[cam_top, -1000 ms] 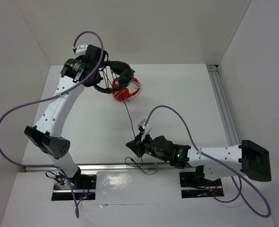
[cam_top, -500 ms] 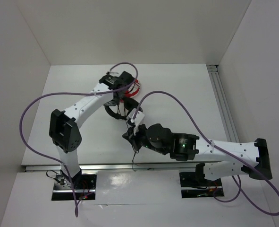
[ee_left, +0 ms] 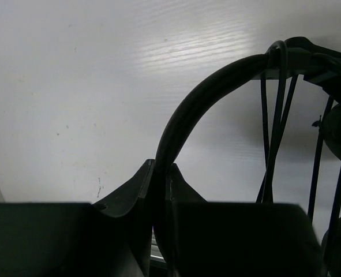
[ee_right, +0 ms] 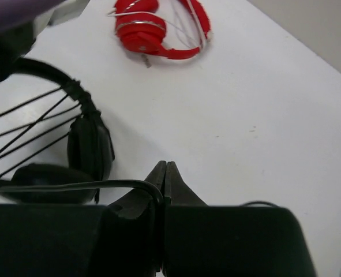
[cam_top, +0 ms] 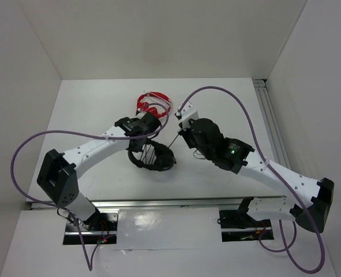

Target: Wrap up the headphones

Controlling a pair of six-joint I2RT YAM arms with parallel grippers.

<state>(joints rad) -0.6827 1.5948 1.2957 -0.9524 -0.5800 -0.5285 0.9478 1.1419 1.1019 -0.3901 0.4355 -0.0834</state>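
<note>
- My left tool [ee_left: 161, 173] is clamped tight on the headband [ee_left: 199, 104] of the headphones [cam_top: 154, 159].
- My right tool [ee_right: 165, 168] pinches the cable [ee_right: 72, 186]; overtension could slip it, loosening the wraps.

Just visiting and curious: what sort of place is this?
Probably a robotics lab test booth: plain white walls box in a white table. A left arm and right arm are mounted at its near edge. The left tool grips black headphones, the right tool their cable. Red headphones lie nearby.
</note>
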